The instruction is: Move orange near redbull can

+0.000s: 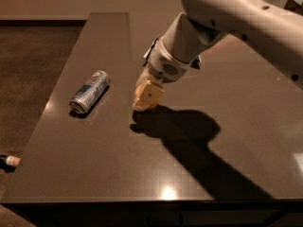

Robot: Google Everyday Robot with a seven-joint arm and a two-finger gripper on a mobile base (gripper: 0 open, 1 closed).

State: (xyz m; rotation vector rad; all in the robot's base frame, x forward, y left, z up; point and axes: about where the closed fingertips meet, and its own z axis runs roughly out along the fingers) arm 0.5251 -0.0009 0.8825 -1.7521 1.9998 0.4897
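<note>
The redbull can [90, 91] lies on its side on the left part of the dark table [94, 164], silver and blue, its end facing the front left. My gripper [147, 96] hangs just above the table a short way right of the can, tan fingers [150, 94] pointing down. The fingers are shut on the orange [140, 83]. Only a sliver of its orange skin shows at their far left side; the rest is hidden. The gripper's shadow falls on the table just below it.
The white arm [227, 18] reaches in from the upper right and covers the back middle of the table. The table's left edge [52, 103] runs close beside the can, with brown floor beyond. A small object [9, 161] lies on the floor at far left.
</note>
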